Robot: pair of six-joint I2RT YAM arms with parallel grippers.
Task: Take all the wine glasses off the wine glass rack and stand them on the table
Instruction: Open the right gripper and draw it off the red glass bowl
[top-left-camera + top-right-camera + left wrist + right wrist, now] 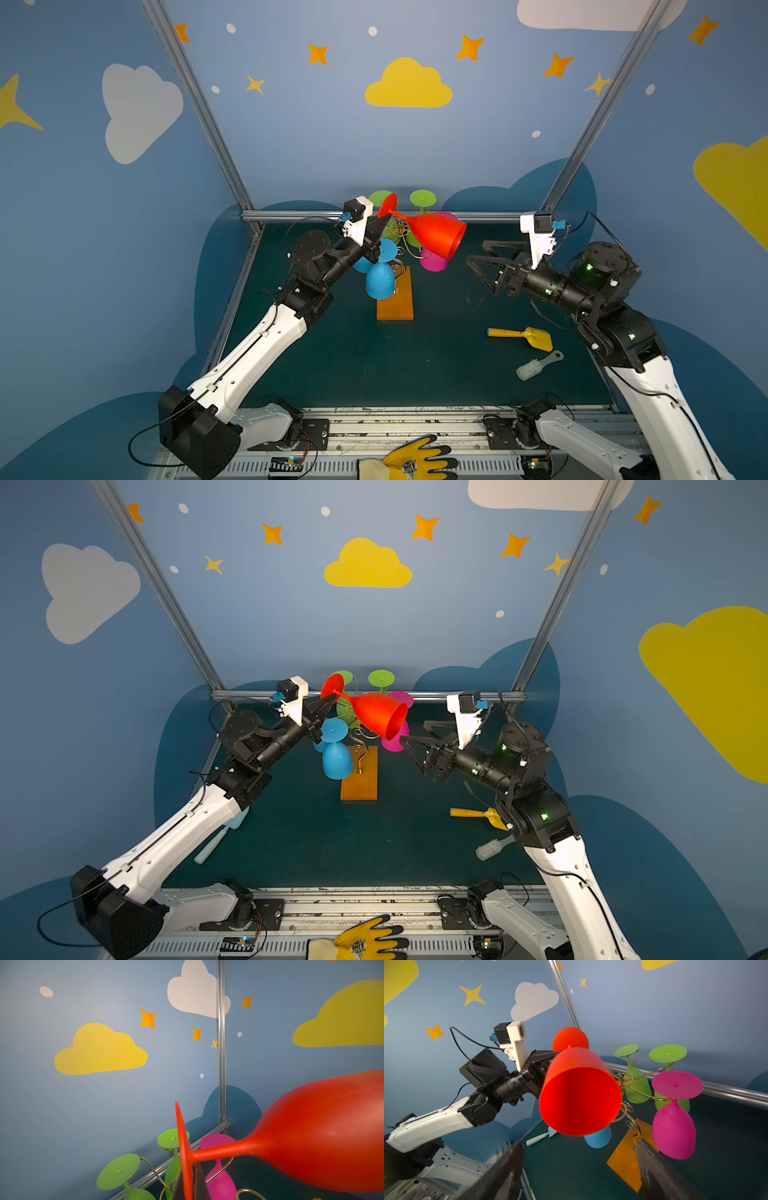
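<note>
At the left, your left fingers [376,232] are pressed together on the thin rim of the foot of the red wine glass [436,239], a smooth, matte goblet that looks like plastic. The left wrist view shows that flat disc edge-on between the two dark tips. The glass lies nearly on its side in the air. Its foot is toward the left arm, and its slim stem slants down to a rounded bowl whose open mouth faces the right arm.

It hangs over the top of the wine glass rack [395,307], thin gold wire with curled arms on a flat orange-brown wooden base, standing on the dark green desk [332,365]. You cannot tell whether the bowl brushes the wire, because the bowl hides the rack's hub. A blue glass [380,282], green glasses [423,198] and a magenta glass [432,262] hang bowl-down from the arms, partly covered by the red one.

To the right, your right fingers [504,1172] are spread wide and empty, near the bowl's mouth but apart from it. Nearer the desk's front edge lie a yellow scoop [538,337] and a white bristle brush [532,368].
</note>
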